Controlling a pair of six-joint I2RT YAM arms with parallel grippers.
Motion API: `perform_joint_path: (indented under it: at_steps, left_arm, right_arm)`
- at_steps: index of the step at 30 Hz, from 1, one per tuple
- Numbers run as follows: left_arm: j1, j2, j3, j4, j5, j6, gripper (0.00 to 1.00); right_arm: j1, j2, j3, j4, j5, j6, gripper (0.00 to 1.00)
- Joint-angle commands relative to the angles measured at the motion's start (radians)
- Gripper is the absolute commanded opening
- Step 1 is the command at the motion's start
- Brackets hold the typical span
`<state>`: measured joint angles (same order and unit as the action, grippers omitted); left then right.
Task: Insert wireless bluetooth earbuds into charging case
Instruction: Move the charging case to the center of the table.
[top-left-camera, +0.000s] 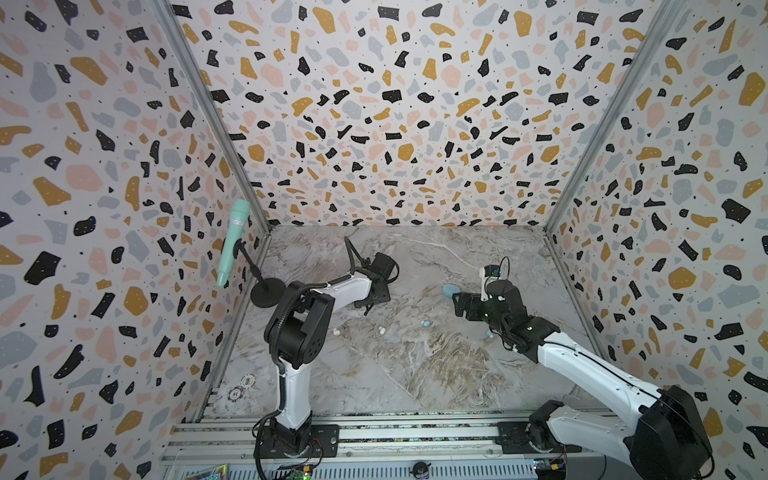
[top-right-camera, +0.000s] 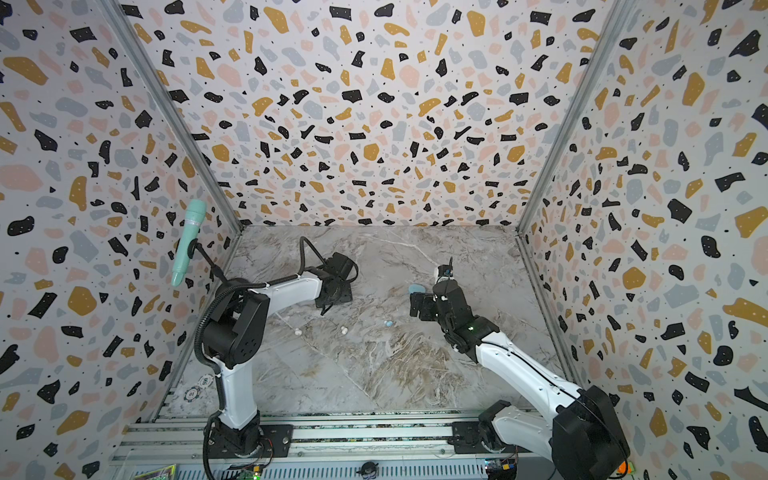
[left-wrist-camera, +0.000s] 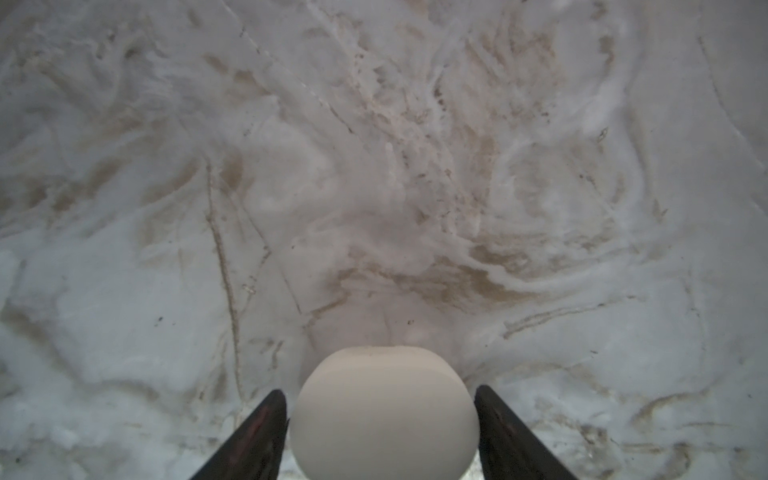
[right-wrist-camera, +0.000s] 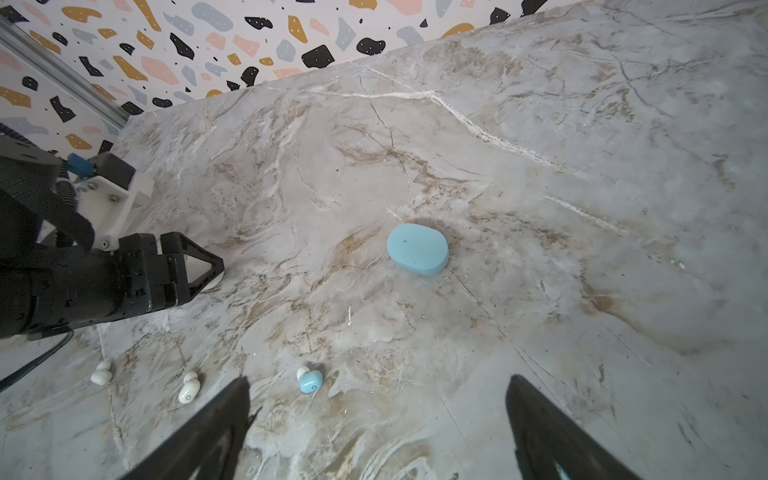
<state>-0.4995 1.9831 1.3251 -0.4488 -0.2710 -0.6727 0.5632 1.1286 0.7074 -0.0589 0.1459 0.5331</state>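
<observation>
Bracketing the smooth white pill-shaped plastic case (left-wrist-camera: 382, 419) with the left claw (left-wrist-camera: 380, 390) — whether clenched or not cannot be told — for steadying; poising the right claw (right-wrist-camera: 379, 379) released.

Earbuds shown: two white earbuds (top-left-camera: 335, 332) (top-left-camera: 381, 330) and two light-blue earbuds (top-left-camera: 426, 323) (top-left-camera: 489, 333). Pill-shaped cases, two: one blue case (top-left-camera: 449, 289) and one white case (left-wrist-camera: 382, 415). Also visible: two robot arms (top-left-camera: 297, 386) (top-left-camera: 590, 365), one microphone (top-left-camera: 232, 241) and two poker chips (top-left-camera: 247, 380) (top-left-camera: 236, 392).

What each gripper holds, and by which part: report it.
Right gripper: open, holding nothing. Left gripper: its jaws flank the white case at its rounded sides; whether they grip it cannot be told.
</observation>
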Motion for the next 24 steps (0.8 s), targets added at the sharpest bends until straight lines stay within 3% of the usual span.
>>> perform_joint_path:
  at_steps: [1,17,19,24]
  left_arm:
    - [-0.004,0.013,0.031,-0.011,-0.010,0.012,0.71]
    - [-0.018,0.009,0.031,-0.013,0.001,0.020,0.57]
    - [-0.031,-0.002,0.030,-0.015,0.003,0.020,0.50]
    - [-0.083,-0.040,-0.008,-0.002,0.019,0.000,0.48]
  right_arm:
    - [0.006,-0.024,-0.002,0.008,-0.002,0.002,0.96]
    - [0.006,-0.016,0.010,0.000,-0.018,0.006,0.96]
    - [0.005,-0.017,0.013,-0.003,-0.018,0.006,0.96]
    - [0.005,-0.020,0.016,-0.012,-0.019,0.008,0.96]
